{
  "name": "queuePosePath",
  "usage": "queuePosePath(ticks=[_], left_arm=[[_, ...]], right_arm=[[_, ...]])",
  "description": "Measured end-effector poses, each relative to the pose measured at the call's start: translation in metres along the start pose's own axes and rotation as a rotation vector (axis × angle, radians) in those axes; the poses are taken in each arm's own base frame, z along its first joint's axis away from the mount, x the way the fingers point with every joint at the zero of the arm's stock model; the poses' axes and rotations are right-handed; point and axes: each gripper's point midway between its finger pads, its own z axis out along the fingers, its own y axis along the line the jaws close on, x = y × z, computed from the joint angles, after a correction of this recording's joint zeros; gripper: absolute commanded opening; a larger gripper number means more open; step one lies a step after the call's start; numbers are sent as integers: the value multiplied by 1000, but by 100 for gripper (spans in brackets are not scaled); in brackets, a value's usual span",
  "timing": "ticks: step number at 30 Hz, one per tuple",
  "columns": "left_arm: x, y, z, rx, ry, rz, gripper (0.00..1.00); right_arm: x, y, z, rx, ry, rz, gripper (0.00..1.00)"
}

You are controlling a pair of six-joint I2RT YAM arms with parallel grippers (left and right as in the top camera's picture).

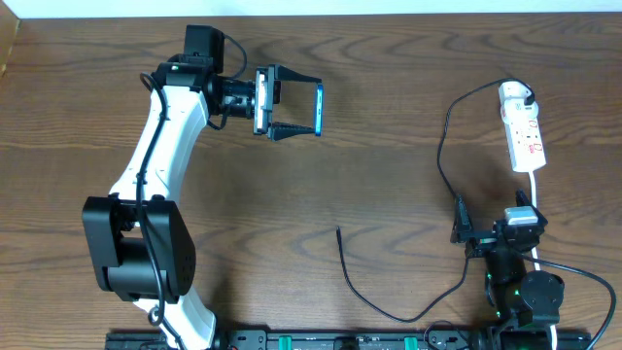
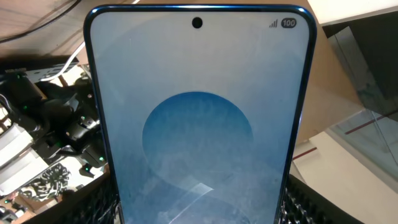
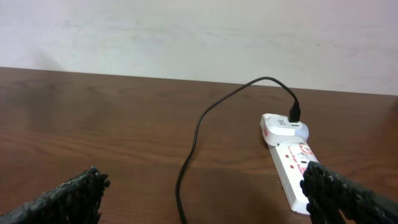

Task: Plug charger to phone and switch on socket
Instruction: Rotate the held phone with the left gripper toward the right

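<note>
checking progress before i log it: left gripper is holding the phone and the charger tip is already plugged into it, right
Not quite. The left gripper does hold the phone, but the charger tip is not plugged in: the overhead view shows it lying loose on the table, well apart from the phone.
</note>
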Motion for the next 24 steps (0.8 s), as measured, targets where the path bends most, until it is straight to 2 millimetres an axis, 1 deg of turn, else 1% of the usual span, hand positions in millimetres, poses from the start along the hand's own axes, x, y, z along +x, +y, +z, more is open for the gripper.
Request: queuePosePath(ticks=[24], left_arm=[[2, -1, 0, 3, 10, -11, 7]], right_arm=[[0, 0, 0, 0, 0, 0, 99]])
